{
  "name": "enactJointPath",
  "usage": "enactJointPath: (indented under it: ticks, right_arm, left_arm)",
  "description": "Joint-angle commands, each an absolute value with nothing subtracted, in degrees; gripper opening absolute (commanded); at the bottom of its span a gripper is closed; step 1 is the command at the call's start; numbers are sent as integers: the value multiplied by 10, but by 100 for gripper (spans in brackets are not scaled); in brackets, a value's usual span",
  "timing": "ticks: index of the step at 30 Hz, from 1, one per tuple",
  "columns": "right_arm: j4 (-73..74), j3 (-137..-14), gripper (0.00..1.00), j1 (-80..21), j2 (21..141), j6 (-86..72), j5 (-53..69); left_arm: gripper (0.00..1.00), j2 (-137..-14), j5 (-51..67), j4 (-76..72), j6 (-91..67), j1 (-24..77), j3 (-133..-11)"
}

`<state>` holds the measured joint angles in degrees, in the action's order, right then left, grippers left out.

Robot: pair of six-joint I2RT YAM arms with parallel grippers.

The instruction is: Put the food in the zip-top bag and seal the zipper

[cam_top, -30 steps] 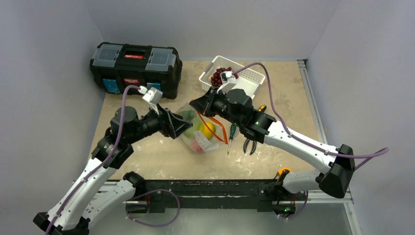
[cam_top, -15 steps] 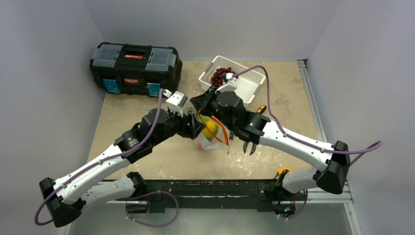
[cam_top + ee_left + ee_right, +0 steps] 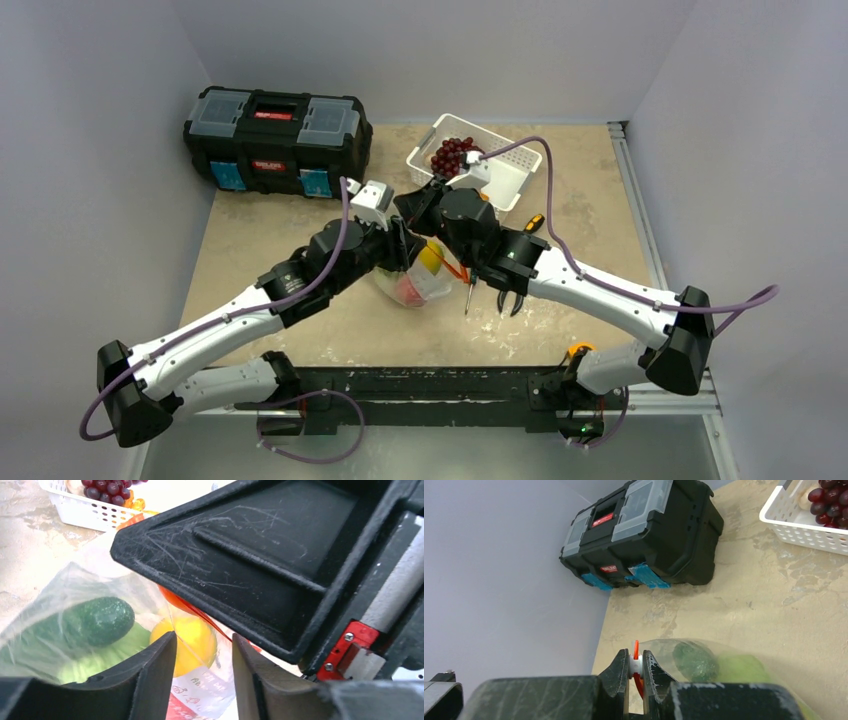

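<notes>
The clear zip-top bag [image 3: 418, 285] lies mid-table with a dark green cucumber [image 3: 100, 621], light-green cabbage [image 3: 95, 655] and yellow-orange citrus [image 3: 192, 639] inside. Something pink shows low in the bag in the top view. My right gripper [image 3: 635, 666] is shut on the small white slider [image 3: 634, 664] of the orange-red zipper [image 3: 192, 611] at the bag's far left end, also seen from above [image 3: 410, 205]. My left gripper [image 3: 204, 642] is open. Its fingers [image 3: 159, 662] straddle the bag film just below the zipper strip, close under the right gripper's body.
A black toolbox [image 3: 275, 140] stands at the back left. A white slotted basket [image 3: 505, 165] with red grapes [image 3: 450, 155] sits behind the bag. Screwdrivers [image 3: 468, 292] and pliers [image 3: 511, 301] lie right of the bag, under the right arm.
My left arm has swung right and forward until its open gripper reaches the bag's mouth. My right gripper has stayed shut on the slider and shifted slightly.
</notes>
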<state>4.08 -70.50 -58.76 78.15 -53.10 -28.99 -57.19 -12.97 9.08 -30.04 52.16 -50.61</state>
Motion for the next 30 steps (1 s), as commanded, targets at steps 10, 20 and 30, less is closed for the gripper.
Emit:
enactJointPath:
  ticks: [10,20,30]
  right_arm:
    - [3,-702,0,-594,767,-548,-271]
    - [3,-707,0,-595,778,-570,-260]
    - [9,-708,0,-595,770,-571,-267]
  left_arm:
    - [0,-574,-85,60,-280,522,-502]
    - [57,-564,-95,40,-327,522,-497]
    - [5,-573,-113,65,-315,519,-482]
